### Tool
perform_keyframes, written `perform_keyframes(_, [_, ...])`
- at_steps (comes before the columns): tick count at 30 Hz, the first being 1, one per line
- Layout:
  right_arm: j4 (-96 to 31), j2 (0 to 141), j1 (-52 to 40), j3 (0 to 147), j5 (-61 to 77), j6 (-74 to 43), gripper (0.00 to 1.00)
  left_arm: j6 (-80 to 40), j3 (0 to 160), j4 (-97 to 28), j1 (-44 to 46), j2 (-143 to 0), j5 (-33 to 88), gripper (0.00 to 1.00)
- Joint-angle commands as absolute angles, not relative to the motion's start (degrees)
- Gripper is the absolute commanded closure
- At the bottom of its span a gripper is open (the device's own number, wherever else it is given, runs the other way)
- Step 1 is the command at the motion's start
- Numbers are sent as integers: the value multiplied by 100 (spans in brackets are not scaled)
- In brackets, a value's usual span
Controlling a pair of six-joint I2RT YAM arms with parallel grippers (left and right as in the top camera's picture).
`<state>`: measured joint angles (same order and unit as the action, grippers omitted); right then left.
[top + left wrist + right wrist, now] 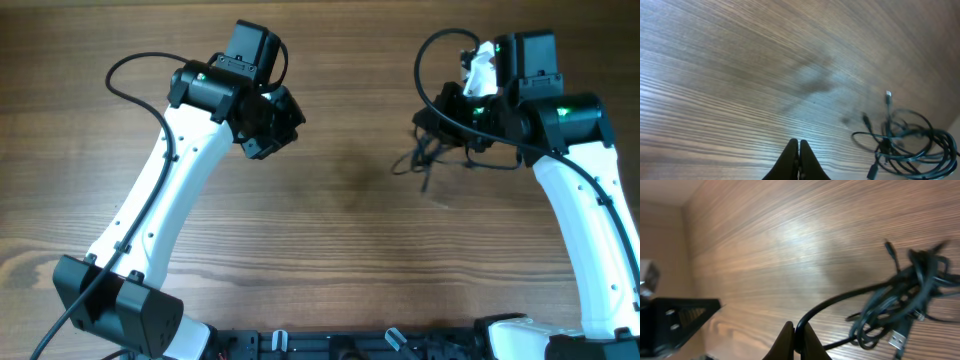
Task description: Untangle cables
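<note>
The cables (424,158) are thin black cords bunched in a small tangle hanging in the air, just under my right gripper (440,128). In the right wrist view that gripper (797,328) is shut on one black cable strand that loops out of the tangle (907,300), where a USB plug end (897,340) shows. My left gripper (278,128) hangs over bare wood, well to the left of the tangle. Seen from the left wrist, its fingers (798,145) are pressed together with nothing between them, and the cables (907,145) lie off to the lower right.
The wooden table (340,230) stretches between the two arms. The arm bases (120,305) and a black rail stand along the near edge. My left gripper (677,322) shows at the left of the right wrist view. Thick arm cables (440,60) loop above the right wrist.
</note>
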<state>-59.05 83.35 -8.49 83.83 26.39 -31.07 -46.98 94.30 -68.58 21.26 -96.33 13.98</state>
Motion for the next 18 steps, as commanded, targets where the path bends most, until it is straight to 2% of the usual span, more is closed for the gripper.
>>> perform_keyframes(1, [-5918, 8241, -838, 8499, 2425, -2998, 93, -4668, 9400, -6726, 2088, -9664, 1605, 83])
perform_keyframes(3, [-5894, 8241, -838, 8499, 2718, -3000, 93, -4670, 9397, -6726, 2088, -9664, 1608, 64])
perform_keyframes(4, [-5857, 8241, -838, 8499, 2891, -3000, 93, -4670, 9397, -6729, 2088, -9664, 1612, 62])
perform_keyframes(6, [-5730, 8241, -838, 8499, 3317, -2998, 93, -4722, 9397, -6724, 2086, -9666, 1704, 51])
perform_keyframes(10, [-5443, 8241, -838, 8499, 4331, -2836, 94, -4995, 9397, -6709, 2082, -9664, 1914, 44])
perform_keyframes(14, [-4956, 8241, -838, 8499, 6071, -2410, 96, -4995, 9397, -6702, 2104, -9666, 2012, 44])
perform_keyframes(18, [-4630, 8241, -845, 8499, 7041, -2427, 96, -5015, 9397, -6665, 2154, -9666, 2014, 43])
